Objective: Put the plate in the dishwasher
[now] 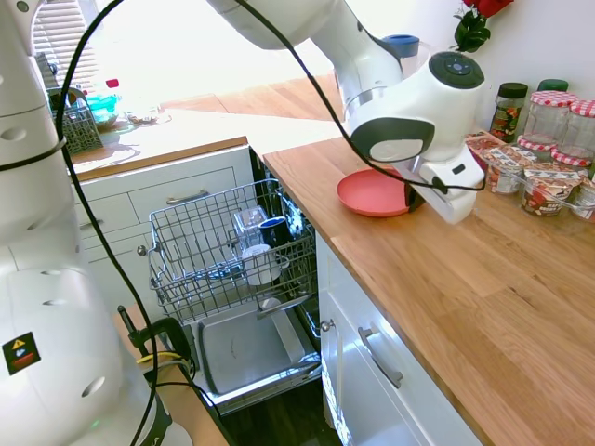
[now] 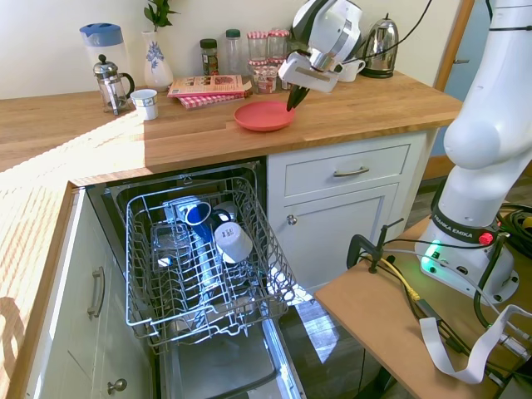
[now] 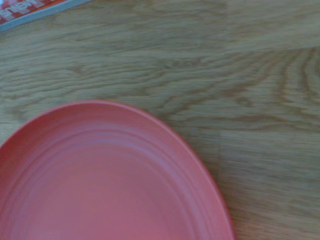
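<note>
Over on the left of the room as the second exterior view has it, a glass French press (image 2: 110, 83) and a small white cup (image 2: 145, 103) are standing on the wooden countertop (image 2: 75, 125), with a blue-lidded jug (image 2: 101, 43) and a patterned vase (image 2: 157, 55) behind them against the wall. Below, the dishwasher (image 2: 179, 274) is standing open with its grey wire rack (image 2: 199, 258) pulled right out over the lowered door; a blue mug (image 2: 198, 214), a white cup lying on its side (image 2: 233, 241) and a clear glass (image 2: 170, 243) are sitting in it. Further along the counter a flat printed packet (image 2: 208, 84) is lying in front of a row of lidded jars (image 2: 258, 50), and just beside it the plate (image 2: 263, 115) is resting flat on the wood, nowhere near the rack. The gripper (image 2: 293, 101) is hanging right at the plate's rim on the side nearer the kettle (from here I cannot tell whether its dark fingers are apart or together, or whether they are touching the plate at all). Seen from close by, the plate (image 3: 110, 185) is filling the lower part of the wrist view, plain wood grain around it. A steel kettle (image 2: 382, 47) is standing at the far right.
</note>
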